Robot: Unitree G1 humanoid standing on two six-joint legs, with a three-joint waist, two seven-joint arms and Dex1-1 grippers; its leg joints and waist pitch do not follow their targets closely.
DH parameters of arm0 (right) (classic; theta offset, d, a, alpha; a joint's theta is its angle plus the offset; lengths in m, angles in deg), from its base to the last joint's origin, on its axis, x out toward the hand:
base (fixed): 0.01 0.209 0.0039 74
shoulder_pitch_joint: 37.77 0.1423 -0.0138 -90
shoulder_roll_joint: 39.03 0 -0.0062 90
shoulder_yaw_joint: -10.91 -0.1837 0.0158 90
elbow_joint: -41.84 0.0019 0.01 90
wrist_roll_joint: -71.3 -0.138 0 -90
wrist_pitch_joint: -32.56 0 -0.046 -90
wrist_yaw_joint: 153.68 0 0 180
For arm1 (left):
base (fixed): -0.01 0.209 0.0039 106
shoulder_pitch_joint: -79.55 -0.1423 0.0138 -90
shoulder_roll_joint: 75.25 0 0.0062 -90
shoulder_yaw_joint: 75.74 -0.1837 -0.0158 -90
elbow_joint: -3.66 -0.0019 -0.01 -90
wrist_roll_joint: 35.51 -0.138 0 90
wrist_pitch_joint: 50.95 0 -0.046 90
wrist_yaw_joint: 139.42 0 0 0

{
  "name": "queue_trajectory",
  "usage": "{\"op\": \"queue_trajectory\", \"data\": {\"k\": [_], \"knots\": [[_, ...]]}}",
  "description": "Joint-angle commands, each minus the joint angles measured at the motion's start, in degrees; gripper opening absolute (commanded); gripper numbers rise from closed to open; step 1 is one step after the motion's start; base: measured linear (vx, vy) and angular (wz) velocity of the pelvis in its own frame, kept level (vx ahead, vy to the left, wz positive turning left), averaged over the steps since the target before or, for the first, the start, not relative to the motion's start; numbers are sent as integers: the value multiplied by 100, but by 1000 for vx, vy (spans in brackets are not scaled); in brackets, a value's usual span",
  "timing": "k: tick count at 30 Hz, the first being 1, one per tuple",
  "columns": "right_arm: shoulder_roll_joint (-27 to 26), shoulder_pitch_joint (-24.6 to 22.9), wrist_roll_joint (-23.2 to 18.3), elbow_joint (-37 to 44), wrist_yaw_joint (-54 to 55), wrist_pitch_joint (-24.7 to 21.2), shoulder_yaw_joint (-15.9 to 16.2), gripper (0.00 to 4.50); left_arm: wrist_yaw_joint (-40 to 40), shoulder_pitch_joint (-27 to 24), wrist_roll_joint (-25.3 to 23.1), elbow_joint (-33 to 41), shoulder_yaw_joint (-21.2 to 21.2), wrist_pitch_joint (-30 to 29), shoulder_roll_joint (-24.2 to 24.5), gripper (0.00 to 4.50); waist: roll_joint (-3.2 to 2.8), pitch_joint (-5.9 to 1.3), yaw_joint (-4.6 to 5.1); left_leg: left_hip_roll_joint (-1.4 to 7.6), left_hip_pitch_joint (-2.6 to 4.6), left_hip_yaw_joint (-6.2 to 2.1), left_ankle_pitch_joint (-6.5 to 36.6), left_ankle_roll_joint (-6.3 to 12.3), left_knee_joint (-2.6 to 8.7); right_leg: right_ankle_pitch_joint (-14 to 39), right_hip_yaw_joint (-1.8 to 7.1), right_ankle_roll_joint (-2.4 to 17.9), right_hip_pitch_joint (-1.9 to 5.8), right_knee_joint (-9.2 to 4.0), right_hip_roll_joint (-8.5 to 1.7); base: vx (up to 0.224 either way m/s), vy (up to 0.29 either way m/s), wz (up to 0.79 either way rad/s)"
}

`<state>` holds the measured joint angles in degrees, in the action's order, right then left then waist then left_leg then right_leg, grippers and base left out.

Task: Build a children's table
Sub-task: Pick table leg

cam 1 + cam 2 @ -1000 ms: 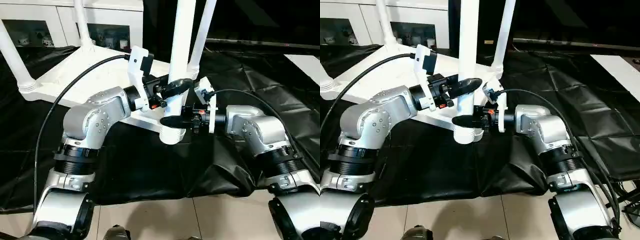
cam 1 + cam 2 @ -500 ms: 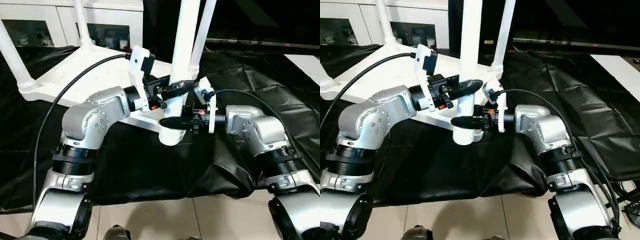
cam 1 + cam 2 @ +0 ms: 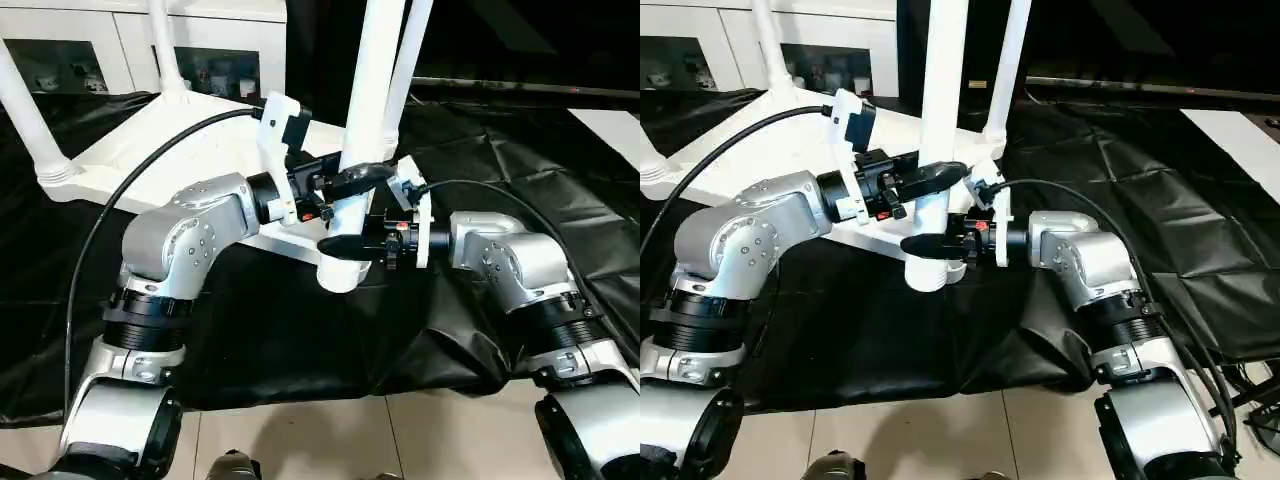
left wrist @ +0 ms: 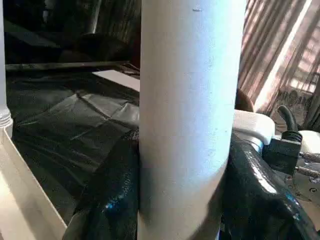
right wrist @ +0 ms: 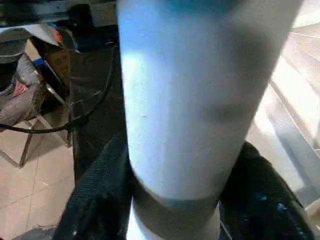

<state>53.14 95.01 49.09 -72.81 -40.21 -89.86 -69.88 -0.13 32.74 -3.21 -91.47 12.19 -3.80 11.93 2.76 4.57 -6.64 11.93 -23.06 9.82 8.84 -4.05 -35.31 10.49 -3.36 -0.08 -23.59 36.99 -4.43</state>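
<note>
Leg [image 3: 372,90] upright at near corner of upturned tabletop [image 3: 190,150], long axis vertical, foot just off corner socket [image 3: 341,270]. Left gripper [image 3: 350,178] clenched round leg higher up; right gripper [image 3: 350,243] clenched lower down, nearer the foot. Probably bringing foot into socket next.

No text, label, brand, number or sign can be read — nothing legible is found on any surface in these views.
</note>
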Motion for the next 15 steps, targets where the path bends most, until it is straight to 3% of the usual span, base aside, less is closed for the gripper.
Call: {"op": "queue_trajectory", "data": {"k": [1, 8, 10, 12, 15], "knots": [[33, 141, 31, -31, 69, 113, -107, 193, -172, -11, 127, 203, -102, -90, -76, 189, 20, -520, -10, 96, 142, 11, 923, -130, 399, 924, 215, 1181, 322, -419, -325, 0, 0, 0], [14, 148, 52, -55, 66, 143, -132, 190, -82, -2, 58, 154, -69, -11, -90, 189, 9, -521, -8, 97, 147, 9, 936, -132, 401, 898, 212, 1194, 322, -419, -322, 0, 0, 0], [14, 145, 53, -62, 74, 164, -141, 190, 37, 30, 120, 70, 41, -94, -154, 259, 0, -520, -9, 98, 148, 7, 953, -138, 402, 917, 213, 1191, 322, -421, -322, 0, 0, 0], [14, 137, 45, -58, 90, 176, -159, 190, 67, 51, 226, 29, 139, -178, -195, 259, 4, -521, -8, 93, 145, 14, 935, -151, 395, 875, 213, 1223, 324, -412, -323, 0, 0, 0], [-1, 112, 6, -41, 162, 187, -237, 190, 159, 68, 366, -51, 369, -50, -339, 294, 14, -523, -6, 92, 139, 16, 923, -122, 393, 812, 214, 1257, 330, -420, -320, 0, 0, 0]]}}
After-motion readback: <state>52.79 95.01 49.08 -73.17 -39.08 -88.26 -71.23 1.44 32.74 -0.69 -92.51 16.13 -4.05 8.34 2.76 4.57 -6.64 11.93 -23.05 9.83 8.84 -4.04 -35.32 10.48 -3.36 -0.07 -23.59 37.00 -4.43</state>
